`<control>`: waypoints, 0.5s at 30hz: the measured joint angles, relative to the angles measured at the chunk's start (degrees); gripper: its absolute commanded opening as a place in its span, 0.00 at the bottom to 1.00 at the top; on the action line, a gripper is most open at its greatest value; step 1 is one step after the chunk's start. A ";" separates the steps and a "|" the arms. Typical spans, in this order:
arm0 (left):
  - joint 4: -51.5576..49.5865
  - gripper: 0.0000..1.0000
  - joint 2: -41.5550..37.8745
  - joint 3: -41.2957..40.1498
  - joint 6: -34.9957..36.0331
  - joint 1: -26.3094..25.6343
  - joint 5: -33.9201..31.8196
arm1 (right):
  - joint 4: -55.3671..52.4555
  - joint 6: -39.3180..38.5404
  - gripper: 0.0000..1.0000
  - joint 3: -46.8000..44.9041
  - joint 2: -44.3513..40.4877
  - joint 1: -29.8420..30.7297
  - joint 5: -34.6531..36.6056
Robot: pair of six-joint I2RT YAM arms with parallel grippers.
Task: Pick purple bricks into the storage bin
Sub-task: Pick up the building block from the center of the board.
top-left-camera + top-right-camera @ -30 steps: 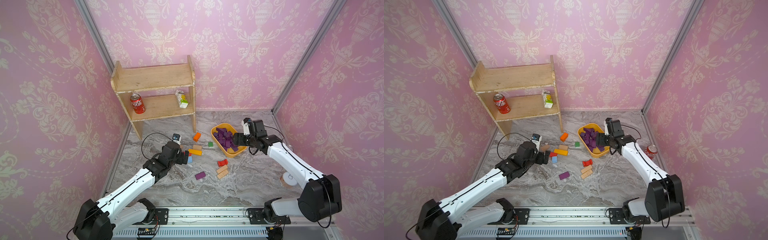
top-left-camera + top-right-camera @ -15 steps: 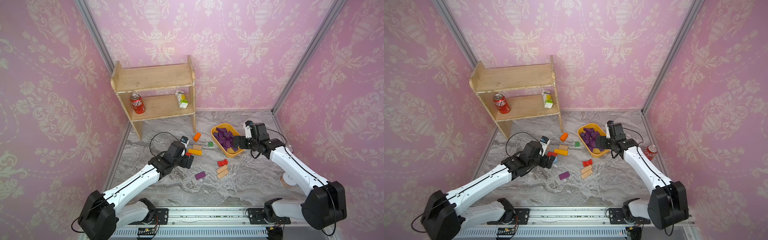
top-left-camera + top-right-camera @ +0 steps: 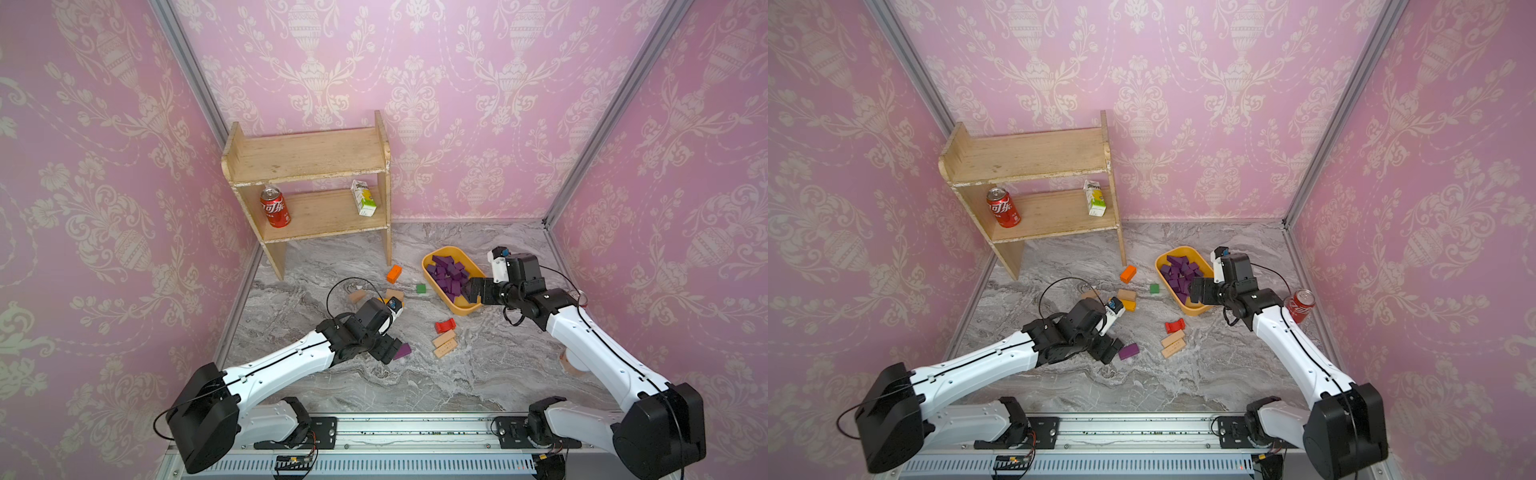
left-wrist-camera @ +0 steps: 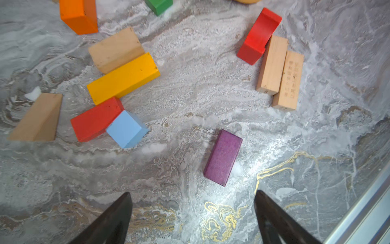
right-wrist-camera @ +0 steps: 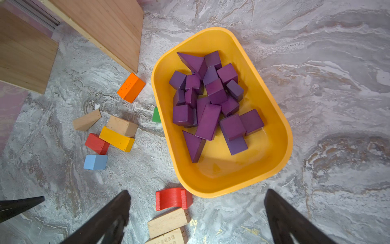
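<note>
Storage bin [image 5: 228,169]: toward the back right corner of the worktop [image 3: 436,386], purple bricks [image 5: 207,101] heaped inside.
Left gripper [image 4: 191,193], right gripper [image 5: 197,191]: fingers spread wide, nothing held.
Loose purple brick [image 4: 222,157]: mid-worktop, just ahead of the left gripper.
Risk: the askew brick may be nudged aside by early closing.

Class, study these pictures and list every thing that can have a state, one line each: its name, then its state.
storage bin, upright, partly filled
purple bricks, piled inside the storage bin
loose purple brick, lying flat, outside the storage bin, ungripped
left gripper, fingers open, empty
right gripper, fingers open, empty
red can, upright
carton, upright
second red can, upright
</note>
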 measured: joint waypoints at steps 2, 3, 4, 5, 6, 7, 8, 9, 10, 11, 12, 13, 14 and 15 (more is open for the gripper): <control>0.55 0.87 2.29 0.00 0.00 0.00 1.49 | 0.26 0.00 1.00 -0.39 -0.13 0.00 -0.09; 0.90 0.86 3.30 0.00 0.00 -0.07 2.14 | 0.37 0.00 1.00 -0.52 -0.13 0.00 -0.11; 1.16 0.85 4.15 0.00 0.00 -0.26 2.58 | 0.39 0.00 1.00 -0.61 -0.13 0.00 -0.09; 1.42 0.83 5.05 0.00 0.04 -0.50 3.21 | 0.37 0.00 1.00 -0.66 -0.11 0.00 -0.09; 1.57 0.81 5.86 0.02 0.07 -0.85 3.65 | 0.39 0.00 1.00 -0.66 -0.07 0.00 -0.07; 1.81 0.80 6.58 0.02 0.11 -1.20 4.07 | 0.42 0.00 1.00 -0.66 0.09 0.00 0.00; 2.14 0.79 7.41 0.07 0.26 -1.62 4.68 | 0.46 0.00 1.00 -0.66 0.35 0.00 0.04; 2.51 0.79 8.17 0.09 0.26 -2.01 5.16 | 0.55 0.00 1.00 -0.66 0.76 0.00 0.04; 2.73 0.79 8.76 0.09 0.28 -2.36 5.46 | 0.57 0.00 1.00 -0.66 1.11 0.00 0.04; 3.04 0.77 9.40 0.11 0.28 -2.82 5.88 | 0.57 0.00 1.00 -0.66 1.49 0.00 0.07; 3.48 0.77 9.94 0.11 0.31 -3.28 6.03 | 0.59 0.00 1.00 -0.70 1.73 0.00 0.07; 3.78 0.76 10.36 0.11 0.31 -3.61 6.05 | 0.57 0.00 1.00 -0.76 1.77 0.00 0.04; 4.09 0.77 10.75 0.11 0.33 -3.85 6.05 | 0.57 0.00 1.00 -0.83 1.77 0.00 0.04; 4.28 0.76 11.19 0.15 0.33 -4.11 6.05 | 0.61 0.00 1.00 -0.83 1.77 0.00 0.07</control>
